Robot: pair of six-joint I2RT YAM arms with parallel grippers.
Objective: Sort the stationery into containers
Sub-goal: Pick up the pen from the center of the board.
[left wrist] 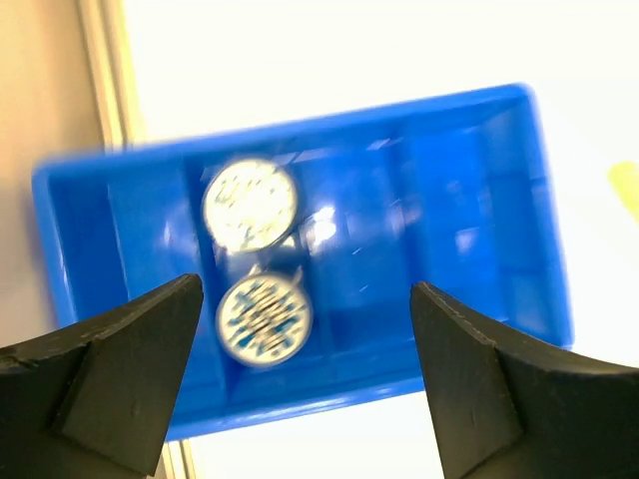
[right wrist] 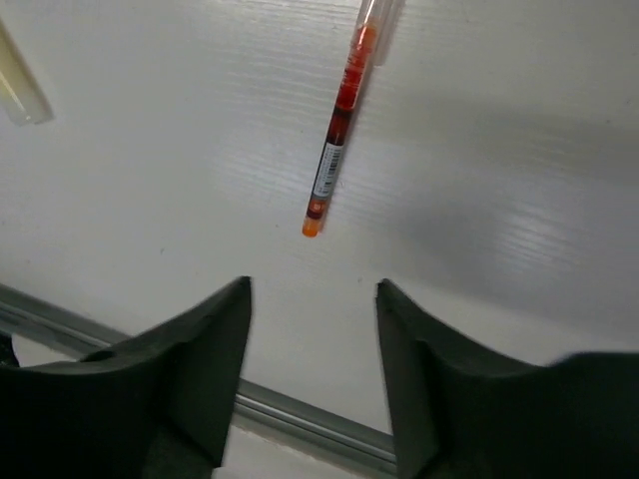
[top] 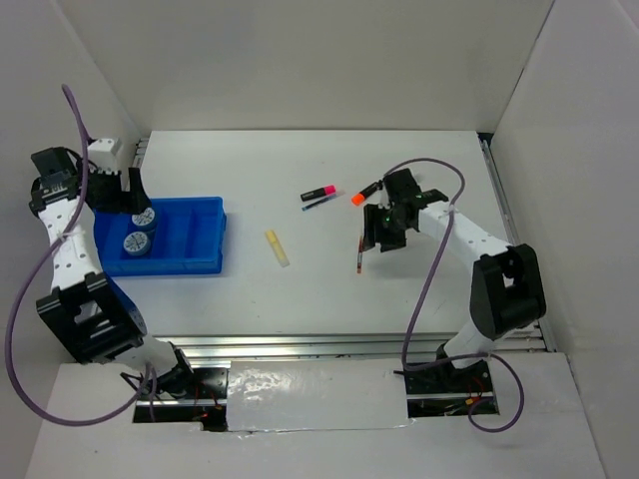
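Note:
The bright blue tray (top: 195,239) sits at the left with two round blue-white rolls (top: 144,218) (top: 135,242) in one compartment. My left gripper (top: 122,195) hovers open and empty over its far left end. In the left wrist view the rolls (left wrist: 250,205) (left wrist: 264,317) lie in the tray (left wrist: 469,239) between my open fingers (left wrist: 120,359). My right gripper (top: 382,239) is open and empty just above a thin red pen (top: 359,255), which also shows in the right wrist view (right wrist: 337,140). A pink marker (top: 319,191), a dark pen (top: 321,204), an orange-black marker (top: 364,193) and a pale yellow marker (top: 278,247) lie on the table. No light blue marker is in view.
White walls enclose the table on the left, back and right. A metal rail (top: 349,344) runs along the near edge and shows in the right wrist view (right wrist: 300,414). The pale yellow marker shows at the edge of the left wrist view (left wrist: 627,190) and the right wrist view (right wrist: 20,90).

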